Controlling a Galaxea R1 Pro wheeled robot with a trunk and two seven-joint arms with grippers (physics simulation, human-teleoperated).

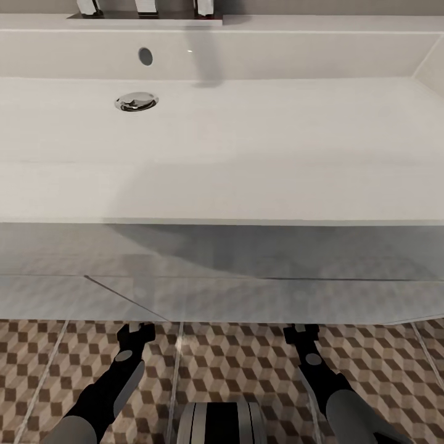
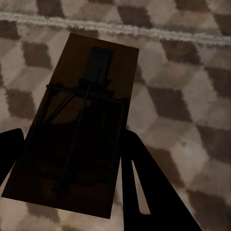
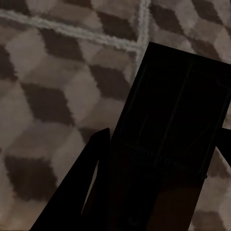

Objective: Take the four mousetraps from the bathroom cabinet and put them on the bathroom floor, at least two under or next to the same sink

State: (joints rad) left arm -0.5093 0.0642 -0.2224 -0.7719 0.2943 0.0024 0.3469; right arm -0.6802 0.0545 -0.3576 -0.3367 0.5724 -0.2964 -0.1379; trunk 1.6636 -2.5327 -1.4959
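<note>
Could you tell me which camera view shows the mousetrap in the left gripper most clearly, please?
The left wrist view: the mousetrap lies between the left gripper's dark fingers, its wire parts visible above the bathroom floor. The head view shows that gripper at the sink's edge, the trap indistinct.

The sink (image 1: 246,142) is looking smooth, white and matt, with a glossy chrome drain (image 1: 136,102). The floor (image 1: 234,364) is showing matt cube-patterned tiles with pale grout. Each mousetrap (image 2: 77,130) (image 3: 173,139) is looking like dark matt wood with thin metal wire.
</note>
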